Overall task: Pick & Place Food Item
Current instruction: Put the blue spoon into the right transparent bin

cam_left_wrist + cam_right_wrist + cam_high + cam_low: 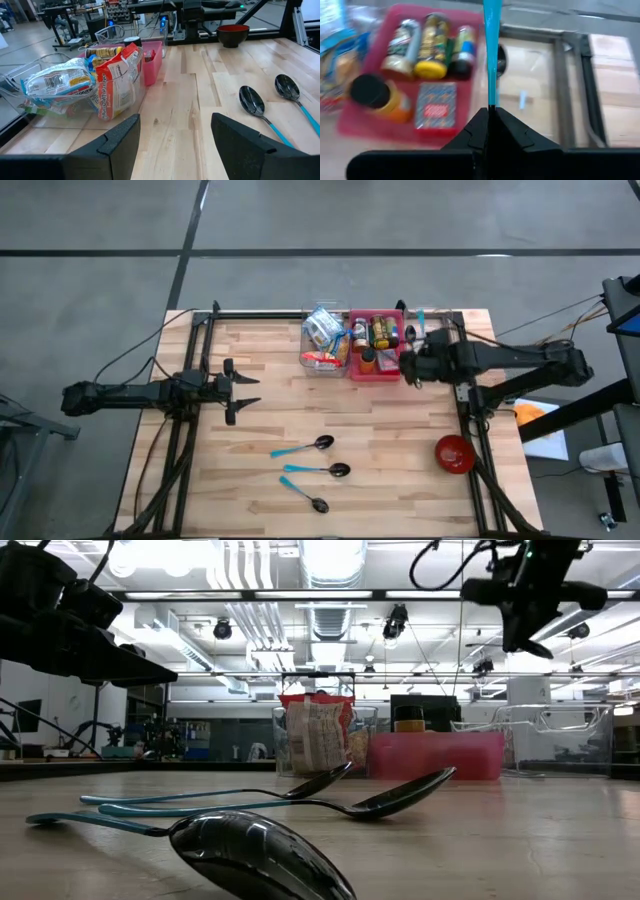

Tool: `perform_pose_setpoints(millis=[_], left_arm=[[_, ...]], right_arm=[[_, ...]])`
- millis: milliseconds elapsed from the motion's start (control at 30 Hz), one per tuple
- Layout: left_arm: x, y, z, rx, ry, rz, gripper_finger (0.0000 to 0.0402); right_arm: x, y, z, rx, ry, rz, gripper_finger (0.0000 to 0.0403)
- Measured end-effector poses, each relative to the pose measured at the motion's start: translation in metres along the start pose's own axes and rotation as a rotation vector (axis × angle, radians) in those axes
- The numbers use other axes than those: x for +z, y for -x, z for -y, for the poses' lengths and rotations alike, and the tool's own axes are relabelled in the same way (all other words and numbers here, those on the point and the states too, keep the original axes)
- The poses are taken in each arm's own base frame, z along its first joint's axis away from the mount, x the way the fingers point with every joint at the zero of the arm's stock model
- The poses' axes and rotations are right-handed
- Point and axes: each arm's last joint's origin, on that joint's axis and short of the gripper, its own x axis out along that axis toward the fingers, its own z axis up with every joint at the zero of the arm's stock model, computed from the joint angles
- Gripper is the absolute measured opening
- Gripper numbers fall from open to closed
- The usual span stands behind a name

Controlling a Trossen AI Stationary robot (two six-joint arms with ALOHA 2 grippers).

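1. Right gripper (490,117), clamped on a blue-handled spoon (491,50), hovers at 3 o'clock of the red bin (375,370) holding food jars (432,47).
2. Keep the spoon vertical; lower slowly.
3. Left gripper (175,132) waits empty, jaws apart, at the tabletop's (380,460) 9 o'clock.

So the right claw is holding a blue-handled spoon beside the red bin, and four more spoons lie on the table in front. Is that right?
Not quite: only three spoons lie on the table, as the high view shows. The rest holds: the right gripper is shut on a blue-handled spoon beside the red bin.
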Motion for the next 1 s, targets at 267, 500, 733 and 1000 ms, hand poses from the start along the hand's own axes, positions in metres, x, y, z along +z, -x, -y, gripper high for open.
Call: perform_pose_setpoints(millis=[267,500,733,1000], left_arm=[[0.0,0.0,0.0,0.0,0.0,0.0,0.0244],[0.0,0.0,0.0,0.0,0.0,0.0,0.0244],[0.0,0.0,0.0,0.0,-0.001,0.0,0.0244],[0.0,0.0,0.0,0.0,-0.002,0.0,0.0244]], right_arm=[[0.023,-0.028,0.004,-0.123,-0.013,-0.014,0.0022],[0.027,-0.055,0.005,-0.13,-0.019,-0.034,0.0022],[0.02,-0.08,0.011,-0.141,-0.04,-0.067,0.0022],[0.006,-0.104,0.02,-0.168,-0.045,-0.108,0.0022]])
